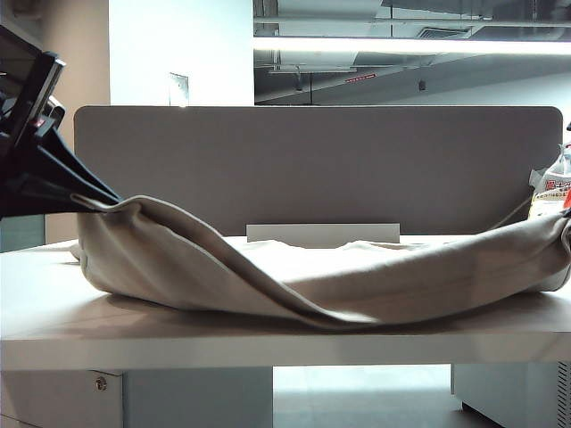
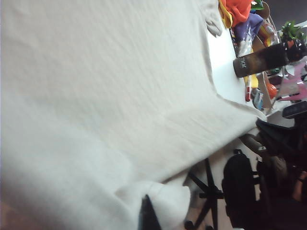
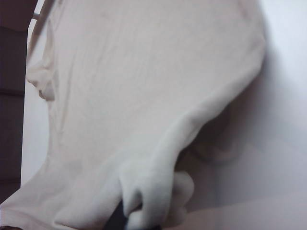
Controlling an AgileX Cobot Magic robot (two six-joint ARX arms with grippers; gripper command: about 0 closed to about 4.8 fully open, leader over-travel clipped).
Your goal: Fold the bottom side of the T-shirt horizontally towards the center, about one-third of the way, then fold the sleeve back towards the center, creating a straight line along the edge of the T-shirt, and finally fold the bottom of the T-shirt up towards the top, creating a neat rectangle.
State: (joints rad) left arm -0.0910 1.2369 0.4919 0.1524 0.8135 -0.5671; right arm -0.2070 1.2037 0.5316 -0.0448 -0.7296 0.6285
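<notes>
The beige T-shirt (image 1: 357, 285) hangs in a long sling over the white table (image 1: 268, 343), raised at both ends with its middle sagging onto the tabletop. At the far left, my left gripper (image 1: 94, 200) is shut on the shirt's edge and holds it up. In the left wrist view the T-shirt (image 2: 96, 96) fills most of the picture, bunched around the left gripper (image 2: 146, 216). My right gripper (image 3: 122, 218) is shut on a bunched fold of the T-shirt (image 3: 144, 72). It holds the shirt's right end up at the exterior view's right border, where the gripper itself is out of view.
A grey partition panel (image 1: 321, 160) stands along the table's back edge, with a low white strip (image 1: 321, 233) at its foot. A plastic bag (image 1: 553, 187) sits at the back right. Beyond the table, the left wrist view shows a dark bottle (image 2: 264, 60), colourful toys (image 2: 240, 14) and a black chair base (image 2: 208, 191).
</notes>
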